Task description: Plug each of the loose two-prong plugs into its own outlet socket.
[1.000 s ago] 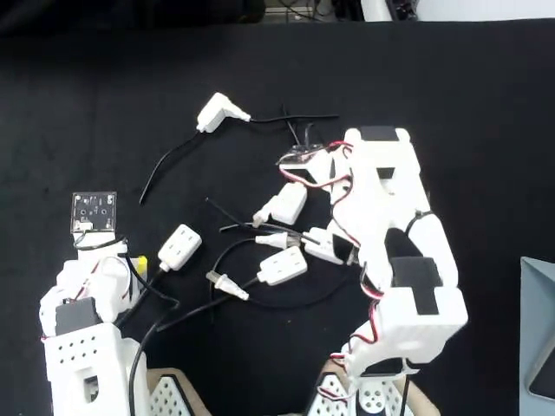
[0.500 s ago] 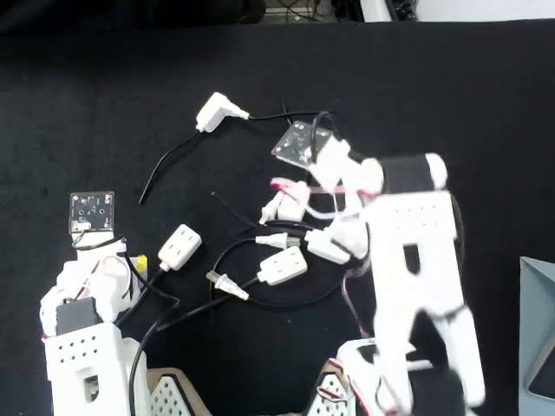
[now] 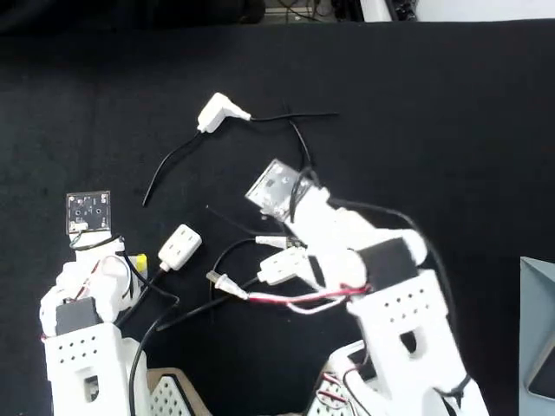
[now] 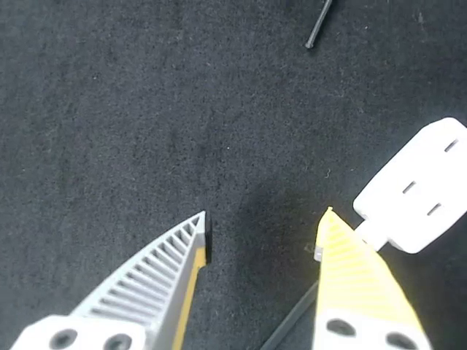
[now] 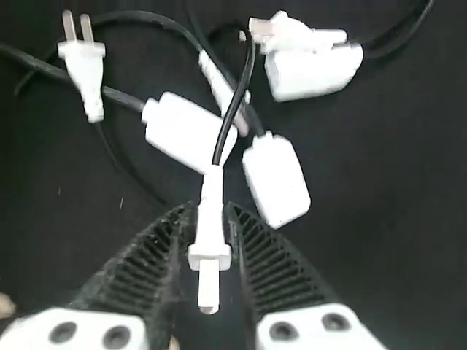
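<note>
In the right wrist view my right gripper (image 5: 208, 211) is shut on a white two-prong plug (image 5: 208, 251), its black fingers pressed to both sides. The plug's black cord runs away over two white outlet sockets (image 5: 186, 131) (image 5: 277, 179). Another loose plug (image 5: 82, 55) lies farther off with its prongs showing. From above, the right arm (image 3: 347, 251) covers the cluster beside a socket (image 3: 282, 266). My left gripper (image 4: 265, 214) stands open just above the cloth, its yellow finger (image 4: 350, 270) beside a white socket (image 4: 416, 186), also seen from above (image 3: 179, 247).
A white socket (image 3: 217, 113) with a plug in it and a black cord at each end lies at the back of the black cloth. A small plug (image 3: 225, 283) on a cord rests near the front centre. Tangled cords cross the middle. A grey box edge (image 3: 538, 329) stands at the right.
The right arm has swung from the right side up and leftward over the plug cluster, its wrist now higher and nearer the middle. The left arm has not moved.
</note>
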